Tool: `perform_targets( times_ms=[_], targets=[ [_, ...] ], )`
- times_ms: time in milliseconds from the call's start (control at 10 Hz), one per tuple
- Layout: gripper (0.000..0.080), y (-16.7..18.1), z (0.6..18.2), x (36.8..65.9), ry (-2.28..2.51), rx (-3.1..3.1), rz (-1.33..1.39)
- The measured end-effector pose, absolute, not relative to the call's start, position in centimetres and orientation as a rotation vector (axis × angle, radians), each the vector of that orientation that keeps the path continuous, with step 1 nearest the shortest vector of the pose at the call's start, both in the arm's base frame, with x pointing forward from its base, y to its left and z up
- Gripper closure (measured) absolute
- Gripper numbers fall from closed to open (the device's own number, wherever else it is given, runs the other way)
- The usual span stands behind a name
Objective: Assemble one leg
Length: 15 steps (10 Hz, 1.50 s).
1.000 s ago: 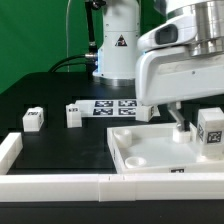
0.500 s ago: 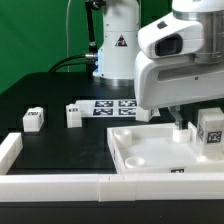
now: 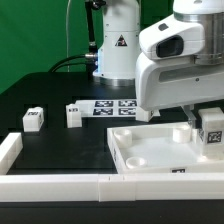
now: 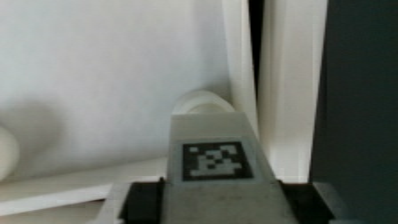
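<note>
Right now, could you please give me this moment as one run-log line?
hand: straddling leg, grip unconfirmed | leg: upright on panel, exterior view's right | spare legs: on table

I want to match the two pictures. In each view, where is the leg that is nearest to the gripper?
Exterior view: the leg is at the exterior view's right edge, by the right side of the white panel, with its tag facing the camera.
Wrist view: the leg is in the middle, between the two fingers, and its tag is visible.
Shared landmark: the white panel, next to the leg in both views.
</note>
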<state>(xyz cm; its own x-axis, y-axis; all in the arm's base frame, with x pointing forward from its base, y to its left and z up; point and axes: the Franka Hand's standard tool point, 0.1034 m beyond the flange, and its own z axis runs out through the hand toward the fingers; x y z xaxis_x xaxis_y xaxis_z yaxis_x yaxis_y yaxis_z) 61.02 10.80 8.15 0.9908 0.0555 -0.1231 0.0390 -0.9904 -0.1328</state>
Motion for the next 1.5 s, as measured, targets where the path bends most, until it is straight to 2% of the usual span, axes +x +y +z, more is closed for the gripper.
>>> perform_targets(
  times_ms=[300, 500, 1100, 1400, 1500],
  targets=[
    [0.0506, 10.8, 8.2, 61.0, -0.029, -3.006, 0.194],
    [0.0506, 11.2, 8.3, 60.7, 0.478, -2.988, 0.194],
    [0.0506, 11.8, 8.1, 60.9, 1.517, -2.662, 0.127],
    [0.0501, 11.8, 8.1, 60.9, 1.454, -2.694, 0.126],
    [0.0276, 11.9, 8.0, 60.8, 1.418, -2.711, 0.127]
  ],
)
